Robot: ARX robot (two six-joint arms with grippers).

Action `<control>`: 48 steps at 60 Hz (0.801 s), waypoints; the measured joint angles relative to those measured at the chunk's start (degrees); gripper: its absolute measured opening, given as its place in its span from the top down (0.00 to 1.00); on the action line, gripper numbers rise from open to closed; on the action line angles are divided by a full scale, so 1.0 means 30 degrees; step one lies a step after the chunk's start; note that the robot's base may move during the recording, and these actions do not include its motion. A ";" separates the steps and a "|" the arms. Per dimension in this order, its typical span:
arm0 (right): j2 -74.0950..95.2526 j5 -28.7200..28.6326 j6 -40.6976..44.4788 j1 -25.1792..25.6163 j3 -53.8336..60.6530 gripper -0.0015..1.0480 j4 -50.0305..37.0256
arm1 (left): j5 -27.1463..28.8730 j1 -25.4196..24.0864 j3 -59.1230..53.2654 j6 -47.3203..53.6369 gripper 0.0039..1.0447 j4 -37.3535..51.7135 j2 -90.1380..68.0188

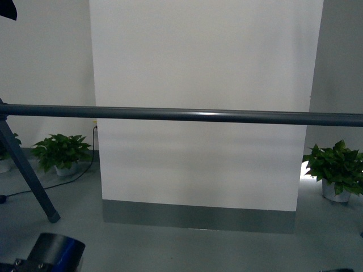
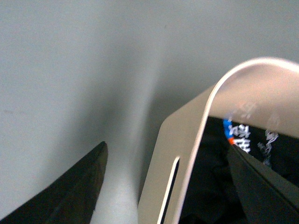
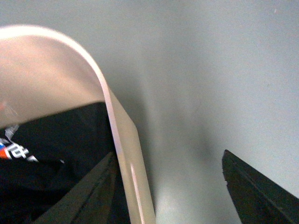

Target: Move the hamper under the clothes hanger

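The clothes hanger's dark grey horizontal bar (image 1: 187, 115) crosses the front view at mid height, with one slanted leg (image 1: 25, 170) at the left. The beige hamper is out of the front view. In the left wrist view its wall with a slot handle (image 2: 180, 154) stands between the spread fingers of my open left gripper (image 2: 168, 186), one finger (image 2: 261, 186) inside over dark printed clothes (image 2: 219, 186). In the right wrist view the hamper's rim (image 3: 126, 140) likewise sits between the fingers of my open right gripper (image 3: 168, 191), one finger (image 3: 88, 191) inside.
A white wall panel (image 1: 204, 85) with a grey base stands ahead. Potted plants sit on the grey floor at the left (image 1: 61, 153) and right (image 1: 337, 167). A black cable (image 1: 74, 175) lies by the left plant. Part of my left arm (image 1: 54, 252) shows at the bottom.
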State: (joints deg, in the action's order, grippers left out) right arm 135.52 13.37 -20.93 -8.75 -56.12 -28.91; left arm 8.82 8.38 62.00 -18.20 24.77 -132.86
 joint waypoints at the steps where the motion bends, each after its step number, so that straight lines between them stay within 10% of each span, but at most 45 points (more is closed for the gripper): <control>1: -0.0160 0.0029 0.0022 0.0015 0.0000 0.29 -0.0007 | 0.0000 -0.0007 -0.0007 0.0000 0.19 0.0015 0.0226; 14: -0.2616 0.0408 0.0415 0.0124 0.0109 0.06 -0.0051 | 0.0000 -0.0015 -0.0080 0.0029 0.06 0.0277 0.2368; 48: -0.9377 0.2178 0.3373 -0.0663 0.0481 0.08 0.0350 | 0.0750 0.0036 0.0124 0.1625 0.06 0.0648 0.8043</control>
State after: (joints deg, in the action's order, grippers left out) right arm 107.39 19.90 -10.81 -10.74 -54.68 -27.86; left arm 11.07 8.49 62.37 -13.32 26.72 -108.73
